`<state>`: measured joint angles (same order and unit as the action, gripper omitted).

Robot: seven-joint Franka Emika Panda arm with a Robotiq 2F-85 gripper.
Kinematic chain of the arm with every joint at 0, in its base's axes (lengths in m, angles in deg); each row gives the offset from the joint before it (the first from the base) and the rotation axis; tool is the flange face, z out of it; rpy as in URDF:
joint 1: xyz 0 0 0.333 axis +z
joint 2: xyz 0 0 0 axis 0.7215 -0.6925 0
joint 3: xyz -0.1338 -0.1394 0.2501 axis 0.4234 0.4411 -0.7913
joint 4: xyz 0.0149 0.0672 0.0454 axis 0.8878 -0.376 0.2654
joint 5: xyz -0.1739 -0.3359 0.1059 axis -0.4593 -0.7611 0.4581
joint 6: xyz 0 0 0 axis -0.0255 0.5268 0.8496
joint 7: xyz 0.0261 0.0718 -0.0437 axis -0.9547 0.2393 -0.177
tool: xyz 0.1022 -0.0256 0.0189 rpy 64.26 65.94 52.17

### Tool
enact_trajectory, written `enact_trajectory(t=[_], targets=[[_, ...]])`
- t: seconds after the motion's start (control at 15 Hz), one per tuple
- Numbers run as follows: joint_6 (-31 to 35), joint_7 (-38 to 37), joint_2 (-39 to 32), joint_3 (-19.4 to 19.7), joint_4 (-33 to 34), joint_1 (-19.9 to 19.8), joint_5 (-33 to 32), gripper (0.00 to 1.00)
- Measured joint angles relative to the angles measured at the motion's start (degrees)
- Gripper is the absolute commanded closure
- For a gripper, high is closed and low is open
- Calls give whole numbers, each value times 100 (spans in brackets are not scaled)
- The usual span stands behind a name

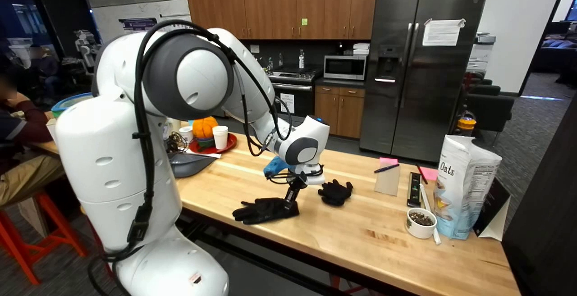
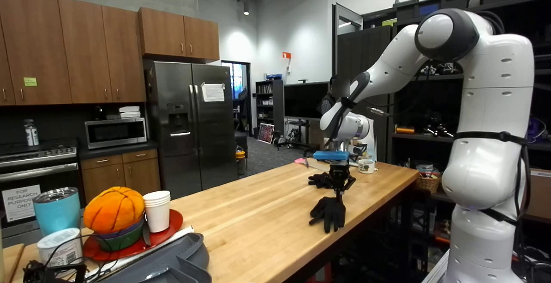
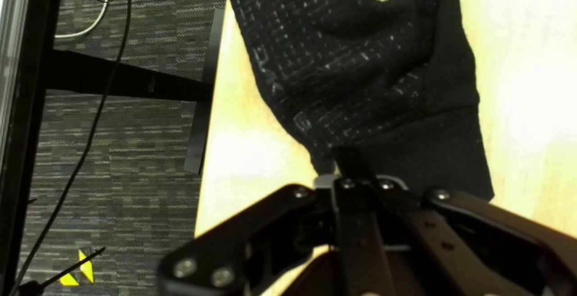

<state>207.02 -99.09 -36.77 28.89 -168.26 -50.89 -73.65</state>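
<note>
The gripper (image 3: pixel 349 158) is closed, its 2 fingers together at the cuff of the flat black glove (image 3: pixel 360 75); whether some cloth is pinched between them, I cannot tell. This glove lies on the table (image 1: pixel 324 228), patterned side up, near the edge. In my judgement, the pressure here should be light and any movement slow, because thin fabric can easily wrinkle or slip. The 2nd glove (image 1: pixel 336 192) lies crumpled, apart from the 1st. Farther away are the oats bag (image 1: pixel 466 188), the white cup (image 1: pixel 419 231) beside it, and, toward the opposite end, the red plate (image 2: pixel 175 224).
</note>
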Motion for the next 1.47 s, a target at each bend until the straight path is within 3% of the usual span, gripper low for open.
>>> enact_trajectory(t=[0.73, 1.47], targets=[[853, 7, -62, -7, 157, 95, 0, 100], [939, 12, -64, -225, 169, 370, -4, 100]])
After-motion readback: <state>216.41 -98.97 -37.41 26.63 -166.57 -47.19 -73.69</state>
